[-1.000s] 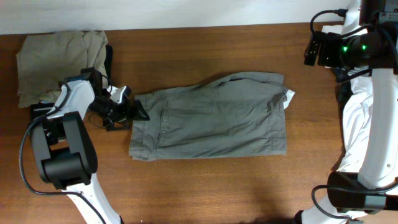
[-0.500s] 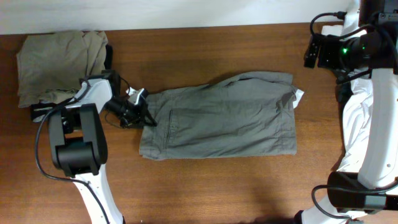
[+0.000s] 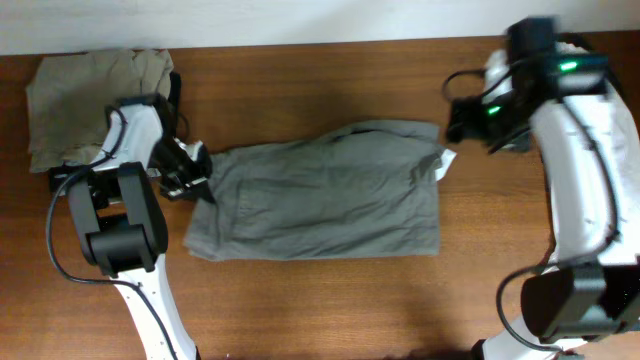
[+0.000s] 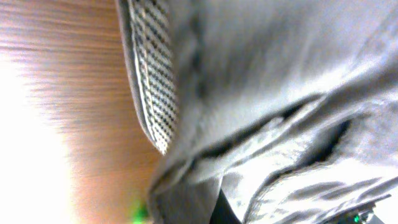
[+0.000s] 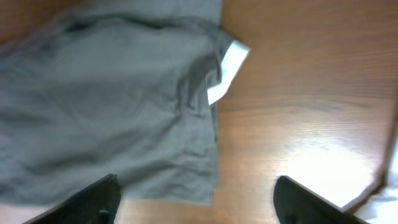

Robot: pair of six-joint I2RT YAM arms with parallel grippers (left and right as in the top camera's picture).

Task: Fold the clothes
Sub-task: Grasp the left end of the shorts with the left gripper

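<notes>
Since half a second ago the grey-olive shorts [image 3: 320, 195] have slid left across mid-frame, dragged by my left claw [image 3: 195, 172], which pinches their left edge; its wrist view is blurred fabric. My right arm has swung in from the upper right corner, and its claw [image 5: 196, 186] now hangs spread wide over the shorts' right edge, beside the white lining tab [image 5: 227, 68]. The table [image 3: 330, 300] is brown wood, with a beige pile [image 3: 90, 90] at upper left. A pale wall strip [image 3: 300, 20] runs along the top.
</notes>
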